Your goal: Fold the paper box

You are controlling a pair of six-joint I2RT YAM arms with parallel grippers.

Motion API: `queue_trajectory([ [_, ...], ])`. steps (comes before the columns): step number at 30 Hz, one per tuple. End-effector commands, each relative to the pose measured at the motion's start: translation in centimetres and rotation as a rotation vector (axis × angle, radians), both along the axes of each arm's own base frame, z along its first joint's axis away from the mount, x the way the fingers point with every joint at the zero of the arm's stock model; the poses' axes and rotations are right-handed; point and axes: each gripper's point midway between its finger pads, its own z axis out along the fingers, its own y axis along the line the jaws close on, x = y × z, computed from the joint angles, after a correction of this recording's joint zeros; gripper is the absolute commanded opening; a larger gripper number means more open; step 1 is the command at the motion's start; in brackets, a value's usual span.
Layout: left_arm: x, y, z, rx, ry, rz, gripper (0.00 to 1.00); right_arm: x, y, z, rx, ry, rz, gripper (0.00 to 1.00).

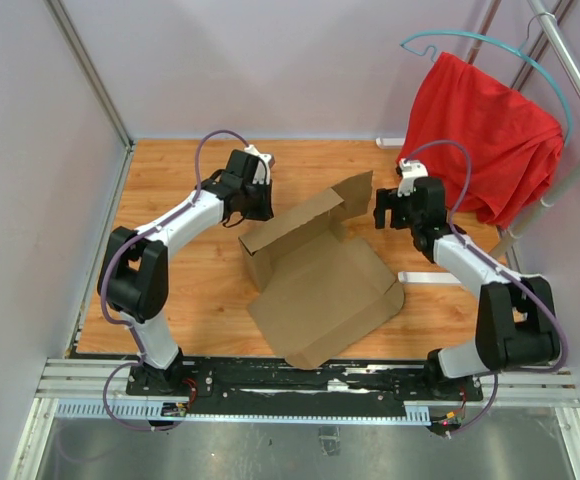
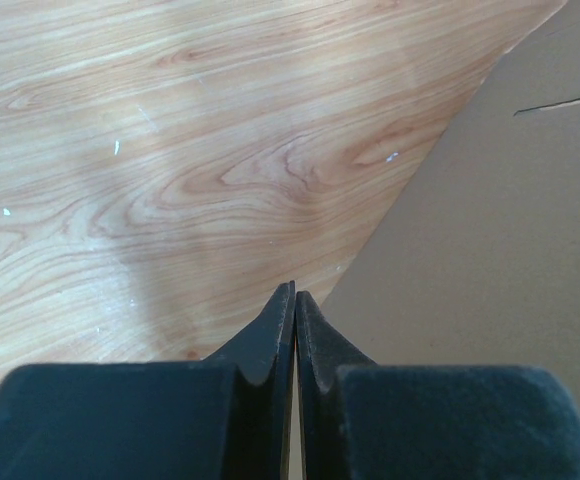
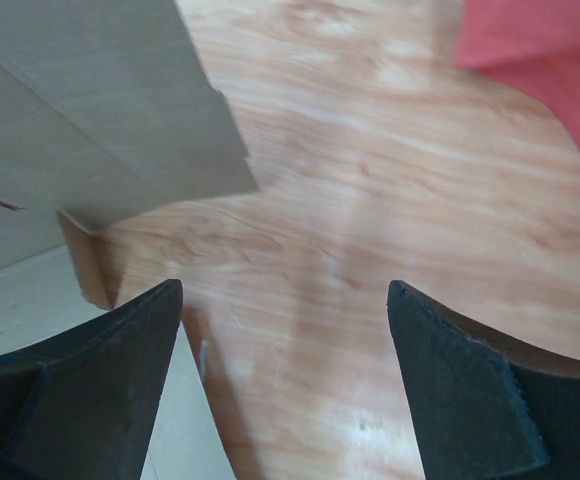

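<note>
plain brown cardboard mailer box (image 1: pixel 320 285) sat part-raised; left gripper (image 2: pixel 295 300) pinched shut, empty; right gripper (image 3: pixel 285 300) gaped wide beside it (likely lining up a grasp)

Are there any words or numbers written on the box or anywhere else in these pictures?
None can be read.
The paper box is plain brown cardboard with no print or label showing.
The red cloth is plain red, with no writing.
The wooden table shows only wood grain.
</note>
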Motion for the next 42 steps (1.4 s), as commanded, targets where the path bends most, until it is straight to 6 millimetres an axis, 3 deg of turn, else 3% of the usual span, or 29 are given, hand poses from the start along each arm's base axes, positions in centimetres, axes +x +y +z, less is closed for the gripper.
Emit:
queue_trajectory([
  [1,0.7,-0.9,2.0,-0.054,-0.034,-0.017,0.07,2.5,4.0,3.3,0.114,-0.116,0.365,0.84],
  [6,0.6,-0.9,2.0,-0.055,-0.034,-0.020,0.07,3.8,4.8,3.0,0.184,-0.137,0.549,0.83],
  [12,0.5,-1.1,1.8,-0.063,-0.025,-0.028,0.07,4.8,5.0,0.6,0.163,-0.149,0.625,0.81],
  [21,0.3,-1.1,1.7,-0.064,-0.022,-0.032,0.07,6.9,5.8,0.8,0.173,-0.222,0.679,0.81],
  [32,0.1,-1.0,1.8,-0.067,-0.026,-0.034,0.07,7.7,7.4,1.8,0.230,-0.245,0.804,0.81],
  [36,0.1,-1.1,1.9,-0.069,-0.027,-0.034,0.07,6.5,8.2,1.4,0.298,-0.211,0.855,0.72],
  [42,0.0,-1.4,2.1,-0.089,-0.023,-0.040,0.07,4.5,8.4,1.1,0.332,-0.185,0.848,0.49],
])
